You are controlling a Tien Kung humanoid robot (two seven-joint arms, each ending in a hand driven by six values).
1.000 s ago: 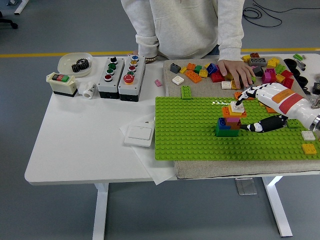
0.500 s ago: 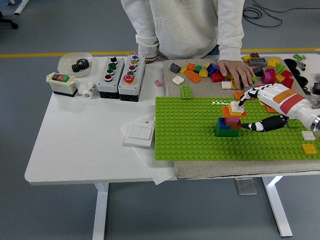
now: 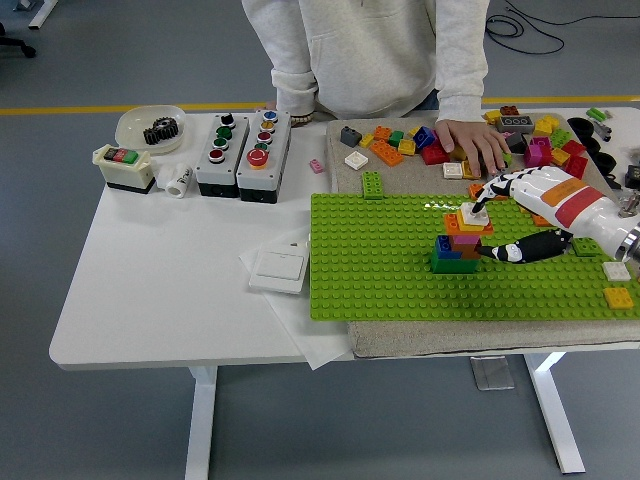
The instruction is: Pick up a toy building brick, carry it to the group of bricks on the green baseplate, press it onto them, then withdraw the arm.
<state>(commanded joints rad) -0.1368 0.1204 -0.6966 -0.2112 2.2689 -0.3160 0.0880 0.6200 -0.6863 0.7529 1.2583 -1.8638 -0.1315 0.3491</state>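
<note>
A small stack of bricks (image 3: 460, 243) stands on the green baseplate (image 3: 380, 260), blue and green at the bottom, then red, pink, orange and yellow. A white brick (image 3: 469, 213) sits on top. My right hand (image 3: 483, 229) reaches in from the right, its fingers spread. One fingertip (image 3: 481, 203) rests on the white brick, and the black thumb (image 3: 512, 251) lies low beside the stack's base, so the hand holds nothing. My left arm is out of sight.
Loose bricks (image 3: 400, 142) lie on the beige mat behind the baseplate, with a person's hand (image 3: 475, 140) resting among them. Single bricks (image 3: 617, 284) sit at the baseplate's right end. Button boxes (image 3: 243, 150), a bowl of gears (image 3: 150, 128) and a white switch (image 3: 278, 268) are at the left.
My right hand has stayed almost still on the white brick. The stack and the person's hand have not moved.
</note>
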